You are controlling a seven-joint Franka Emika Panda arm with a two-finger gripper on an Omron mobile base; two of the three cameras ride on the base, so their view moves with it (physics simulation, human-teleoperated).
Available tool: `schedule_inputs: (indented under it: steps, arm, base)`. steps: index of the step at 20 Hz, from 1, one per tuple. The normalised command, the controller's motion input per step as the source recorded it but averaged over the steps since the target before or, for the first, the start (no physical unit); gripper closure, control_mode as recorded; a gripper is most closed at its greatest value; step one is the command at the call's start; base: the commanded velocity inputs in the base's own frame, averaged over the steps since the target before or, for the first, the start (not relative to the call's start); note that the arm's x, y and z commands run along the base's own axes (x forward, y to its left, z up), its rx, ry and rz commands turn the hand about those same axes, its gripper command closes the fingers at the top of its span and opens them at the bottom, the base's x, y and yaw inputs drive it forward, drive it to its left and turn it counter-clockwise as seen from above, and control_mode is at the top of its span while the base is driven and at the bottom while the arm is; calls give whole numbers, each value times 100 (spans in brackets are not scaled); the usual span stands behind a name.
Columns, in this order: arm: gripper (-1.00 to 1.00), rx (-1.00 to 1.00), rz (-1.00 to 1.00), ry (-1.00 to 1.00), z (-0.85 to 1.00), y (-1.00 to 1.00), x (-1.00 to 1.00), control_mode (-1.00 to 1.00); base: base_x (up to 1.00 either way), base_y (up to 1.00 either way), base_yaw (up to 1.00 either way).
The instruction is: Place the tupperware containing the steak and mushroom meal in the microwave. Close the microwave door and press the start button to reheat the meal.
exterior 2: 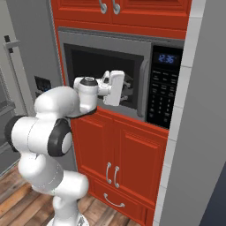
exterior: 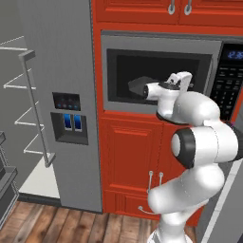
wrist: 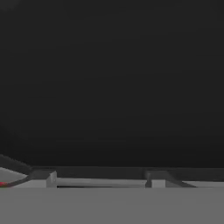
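One wide grey microwave, its window dark.

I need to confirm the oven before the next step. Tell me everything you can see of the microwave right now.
The microwave is a wide grey box built into red cabinets, beside the tall grey fridge. Its door is shut, with a dark window across the front, and the white arm reaches up to it, its hand in front of the door. On the right is a black keypad panel with a blue lit display on top and rows of small buttons below. I cannot make out any contents in the base views.
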Motion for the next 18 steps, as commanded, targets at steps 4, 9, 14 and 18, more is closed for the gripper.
schedule_inputs:
  steps: [4,9,14,18]
  arm:
    - [-100,0,15,0,6,-10,71,-100]
    - [-100,0,18,-1,1,-8,17,-100]
    - [-100,0,29,-16,12,-2,-96,-100]
    - [-100,10,35,-22,28,-12,-100,-100]
  base:
    - [0,0,0]
    - [0,0,0]
    - [0,0,0]
    - [0,0,0]
